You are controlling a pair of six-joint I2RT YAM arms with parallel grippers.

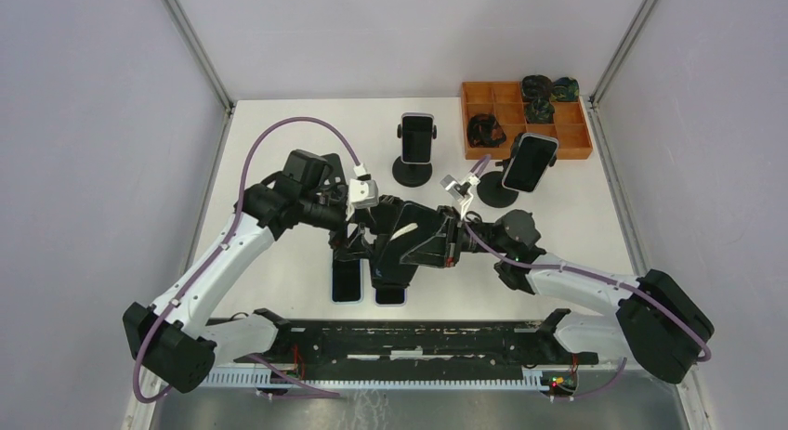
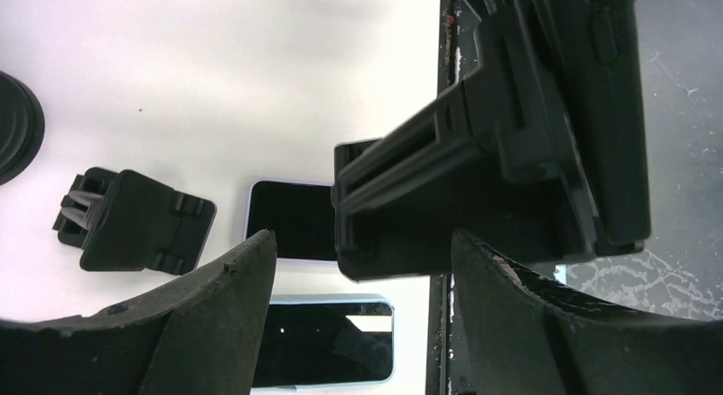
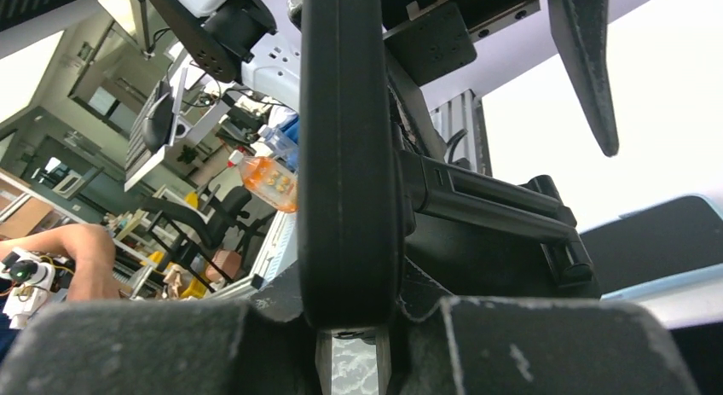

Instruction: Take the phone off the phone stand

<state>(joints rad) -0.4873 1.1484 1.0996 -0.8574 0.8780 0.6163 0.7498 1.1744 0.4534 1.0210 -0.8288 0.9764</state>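
When checked, found phone seated in phone stand mid-table, at 6 o'clock from upright spare stand. Logged right gripper at 3 o'clock, pinched tight on phone's faces. Logged left gripper at 9 o'clock, spread wide around phone stand, gap showing beside one finger. Saw two loose phones flat at 6 o'clock.

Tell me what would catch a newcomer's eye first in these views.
Both arms meet at mid-table over a black phone stand: the right gripper pinches the dark phone edge-on, while the left gripper straddles the stand. At the back, two more upright phones sit on stands beside an orange tray at the far right. Two flat phones lie near the front edge.
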